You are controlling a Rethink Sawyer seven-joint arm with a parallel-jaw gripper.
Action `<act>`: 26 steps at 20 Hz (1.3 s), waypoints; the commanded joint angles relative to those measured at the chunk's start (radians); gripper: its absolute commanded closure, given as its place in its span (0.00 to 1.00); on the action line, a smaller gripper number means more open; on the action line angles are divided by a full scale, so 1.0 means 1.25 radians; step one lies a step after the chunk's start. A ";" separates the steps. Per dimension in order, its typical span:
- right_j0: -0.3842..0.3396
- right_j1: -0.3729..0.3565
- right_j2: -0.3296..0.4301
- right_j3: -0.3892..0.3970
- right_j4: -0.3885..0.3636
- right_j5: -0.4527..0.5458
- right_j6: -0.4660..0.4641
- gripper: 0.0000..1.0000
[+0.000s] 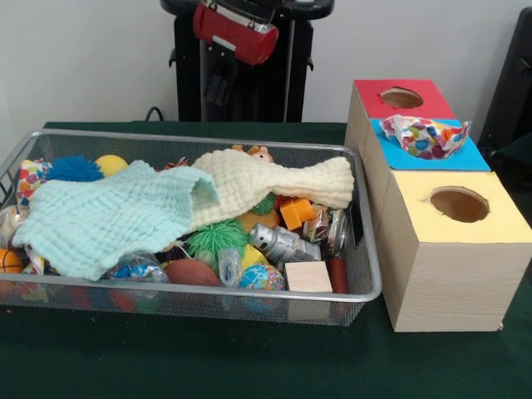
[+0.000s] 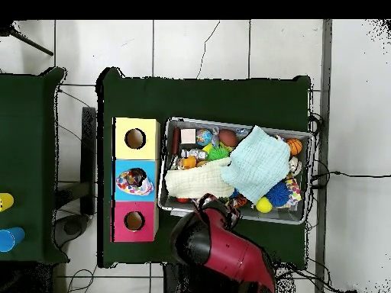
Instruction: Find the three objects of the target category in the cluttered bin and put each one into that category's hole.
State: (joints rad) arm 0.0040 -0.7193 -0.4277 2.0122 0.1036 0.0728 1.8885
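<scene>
The wire mesh bin is full of toys; it also shows in the overhead view. A white polka-dot cloth lies crumpled on the blue box top, over its hole; it shows in the overhead view too. Another dotted piece peeks out at the bin's left end. The gripper hangs drawn back above and behind the bin's far rim, empty as far as I can see. In the overhead view the gripper is at the bin's far rim.
A mint knitted cloth and a cream knitted cloth cover much of the bin. Balls, a can, a wooden block and spiky toys lie beside them. A red-topped box and a yellow-topped box flank the blue one.
</scene>
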 commanded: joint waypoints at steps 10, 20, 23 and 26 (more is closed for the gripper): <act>-0.176 0.014 0.163 0.027 -0.182 -0.054 0.030 1.00; -0.286 -0.015 0.212 -0.012 -0.280 -0.024 0.012 1.00; -0.288 -0.031 0.208 -0.015 -0.294 -0.008 0.017 1.00; -0.299 -0.045 0.214 -0.016 -0.304 0.007 0.015 1.00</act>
State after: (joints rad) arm -0.3444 -0.7451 -0.2617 2.0260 -0.2149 0.0392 1.8885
